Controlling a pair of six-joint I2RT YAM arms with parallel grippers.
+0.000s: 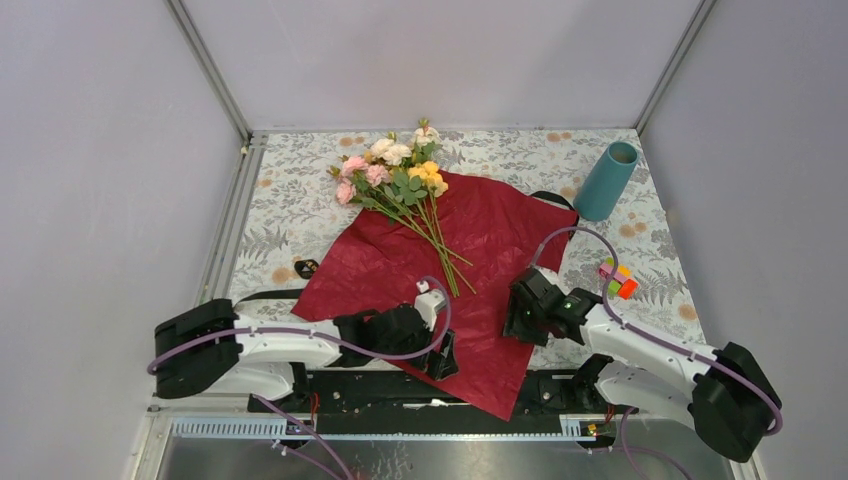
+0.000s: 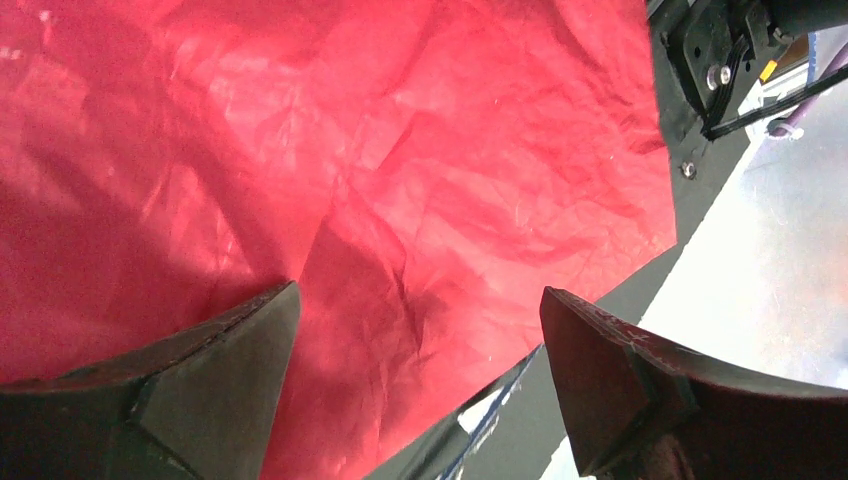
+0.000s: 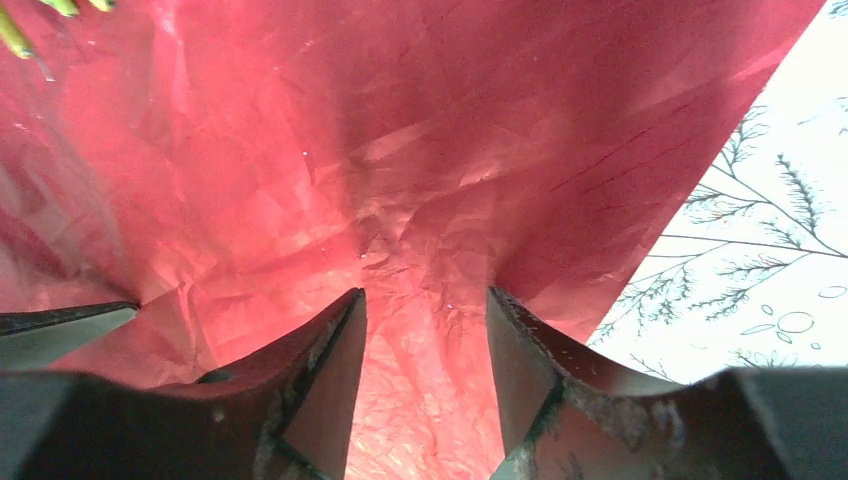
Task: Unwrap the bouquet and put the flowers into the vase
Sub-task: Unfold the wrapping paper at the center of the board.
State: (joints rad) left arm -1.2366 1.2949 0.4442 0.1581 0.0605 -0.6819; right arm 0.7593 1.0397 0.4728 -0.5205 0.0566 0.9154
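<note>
The bouquet lies unwrapped: its dark red paper is spread flat across the table. The pink, cream and yellow flowers rest on the paper's far left corner, with their stems running toward the middle. At the back right is the teal vase, with nothing in it. My left gripper hangs wide open over the paper's near edge. My right gripper is low over the paper's right edge; its jaws are partly apart and only crinkled paper shows between them.
A small multicoloured block toy lies right of the paper, close to my right arm. Black ribbon pieces lie left of the paper, and another bit shows behind its far right corner. The floral tablecloth covers the table, with walls on three sides.
</note>
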